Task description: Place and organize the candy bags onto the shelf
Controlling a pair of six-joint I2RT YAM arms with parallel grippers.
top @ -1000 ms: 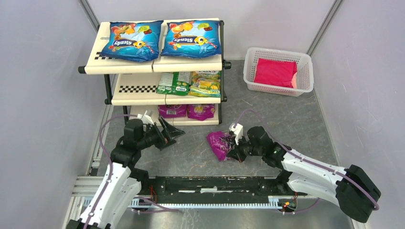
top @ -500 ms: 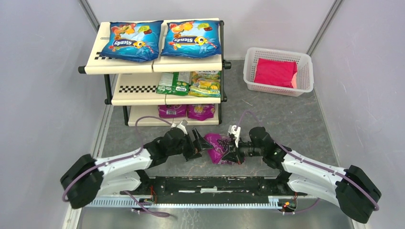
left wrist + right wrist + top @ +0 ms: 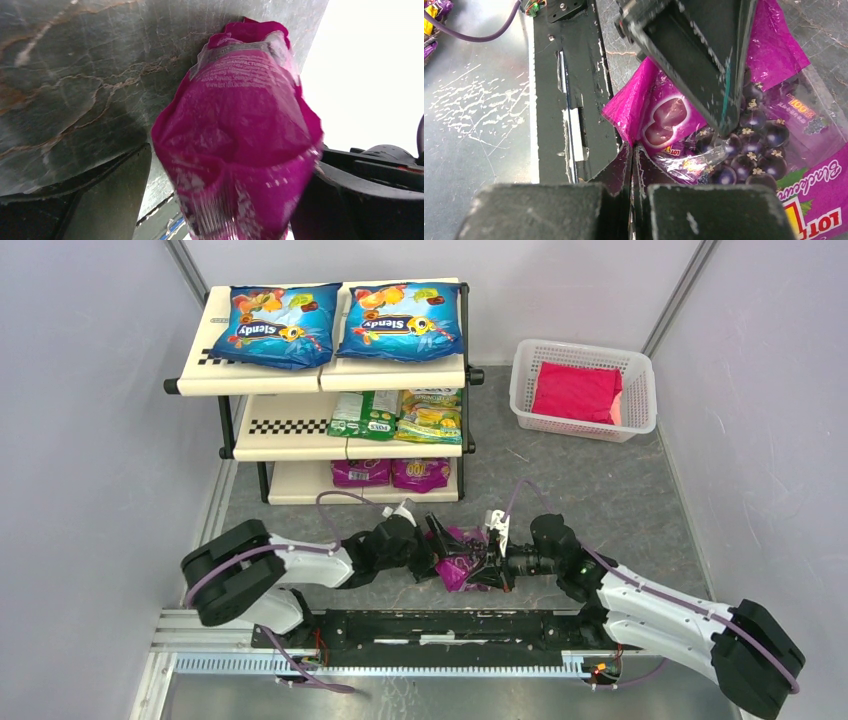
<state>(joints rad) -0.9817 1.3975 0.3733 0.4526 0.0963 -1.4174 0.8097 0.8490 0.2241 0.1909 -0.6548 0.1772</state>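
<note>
Six candy bags (image 3: 275, 325) on shelf (image 3: 285, 445), sorted by tier. Seventh, purple bag (image 3: 458, 552), low over desk (image 3: 620, 510) between arms: right tool (image 3: 633, 152) clamped on its edge, left tool (image 3: 437, 550) wide open straddling it. Bottom tier pending.

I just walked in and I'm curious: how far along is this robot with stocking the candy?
Done: six bags lie on the shelf, two blue bags on top, one green and one yellow bag in the middle, two purple bags below. In hand: the right pincer pinches the last purple bag, the left pincer open around it. Left: shelving that one.
</note>
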